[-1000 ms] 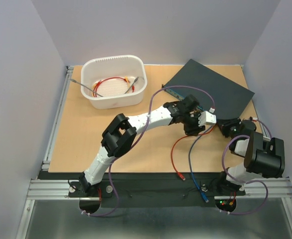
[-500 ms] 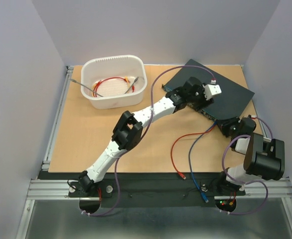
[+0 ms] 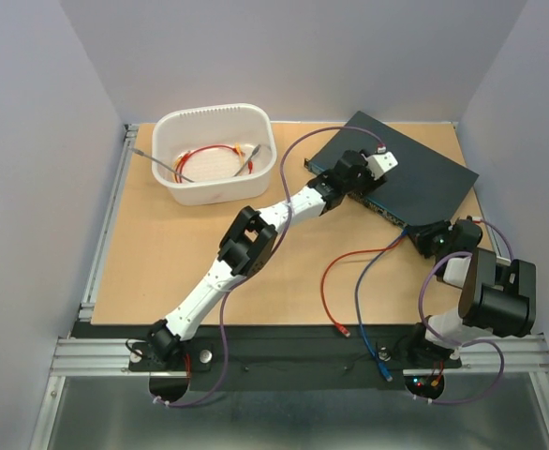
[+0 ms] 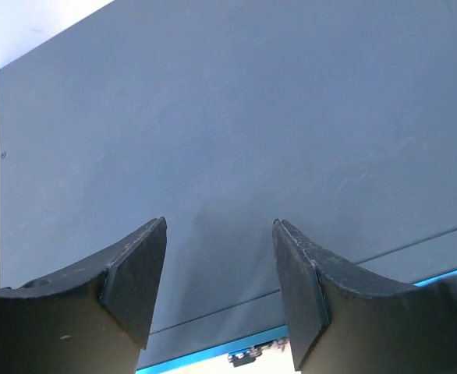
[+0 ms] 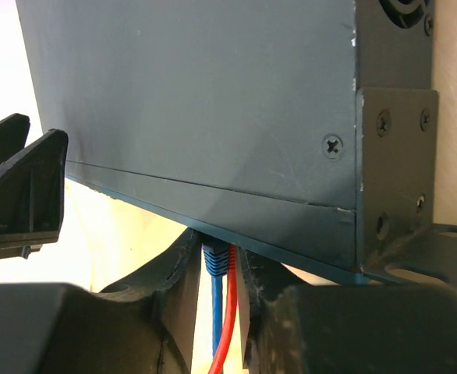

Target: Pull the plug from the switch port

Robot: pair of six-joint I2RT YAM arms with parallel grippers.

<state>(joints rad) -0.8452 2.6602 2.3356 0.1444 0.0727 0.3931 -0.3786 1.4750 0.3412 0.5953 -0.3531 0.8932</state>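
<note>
One wooden bench (image 3: 162,253) carries everything, and the switch (image 3: 424,173) lies flat at its far right, turned at an angle, its socket edge facing near and left. A white tub (image 3: 214,192) sits at the far left, well apart from the switch, with coiled cables inside. The left hand (image 4: 219,234) hangs over the switch's flat top, released, with only bare metal showing between its fingers (image 4: 135,273). The right hand (image 5: 217,249) sits at the near right end of the socket edge, clenched on the blue plug (image 5: 215,257), whose head meets that edge. A red cable (image 5: 230,312) runs just beside the plug, between the same fingers.
</note>
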